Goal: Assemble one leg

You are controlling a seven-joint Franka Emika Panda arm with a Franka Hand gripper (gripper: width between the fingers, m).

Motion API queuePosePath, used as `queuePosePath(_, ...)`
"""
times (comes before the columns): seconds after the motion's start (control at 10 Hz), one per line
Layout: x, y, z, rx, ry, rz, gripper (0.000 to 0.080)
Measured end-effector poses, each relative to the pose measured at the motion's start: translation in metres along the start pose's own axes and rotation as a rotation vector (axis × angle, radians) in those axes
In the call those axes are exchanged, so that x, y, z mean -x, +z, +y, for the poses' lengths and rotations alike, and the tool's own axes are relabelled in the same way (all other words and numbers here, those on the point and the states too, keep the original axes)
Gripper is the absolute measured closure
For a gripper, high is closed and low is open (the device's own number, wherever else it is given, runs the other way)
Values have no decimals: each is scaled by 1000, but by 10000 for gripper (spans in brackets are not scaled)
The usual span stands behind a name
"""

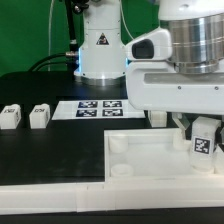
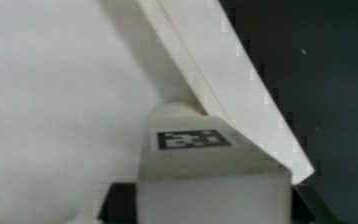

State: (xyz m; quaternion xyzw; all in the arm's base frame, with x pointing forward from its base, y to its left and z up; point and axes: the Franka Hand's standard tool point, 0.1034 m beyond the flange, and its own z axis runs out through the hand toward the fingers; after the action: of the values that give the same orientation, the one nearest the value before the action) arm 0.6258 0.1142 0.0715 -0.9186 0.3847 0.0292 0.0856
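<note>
My gripper is shut on a white leg and holds it upright, tag facing the camera, over the right part of the large white tray-like top. In the wrist view the leg, with its black-and-white tag, sits between my dark fingers, and my gripper is closed on its sides. The leg's end is close to the top's raised rim. I cannot tell whether it touches. Two more legs lie on the table at the exterior view's left.
The marker board lies behind the top, in front of the robot base. Round sockets show at the top's left corners. A small white piece is partly hidden under my hand. A white ledge runs along the front.
</note>
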Motion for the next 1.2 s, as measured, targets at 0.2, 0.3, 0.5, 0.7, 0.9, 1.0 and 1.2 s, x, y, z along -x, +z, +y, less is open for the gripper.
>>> queuePosePath(0.2, -3, 1, 2, -50, 439, -17, 503)
queuePosePath(0.3, -4, 1, 2, -61, 554, -36, 503)
queuePosePath(0.5, -3, 2, 2, -64, 630, -46, 424)
queuePosePath(0.7, -2, 2, 1, -61, 529, -39, 290)
queuePosePath(0.9, 7, 4, -4, -28, 223, -11, 157)
queuePosePath(1.0, 8, 4, -4, -16, 44, 5, 157)
queuePosePath(1.2, 6, 4, -2, -16, -109, 7, 151)
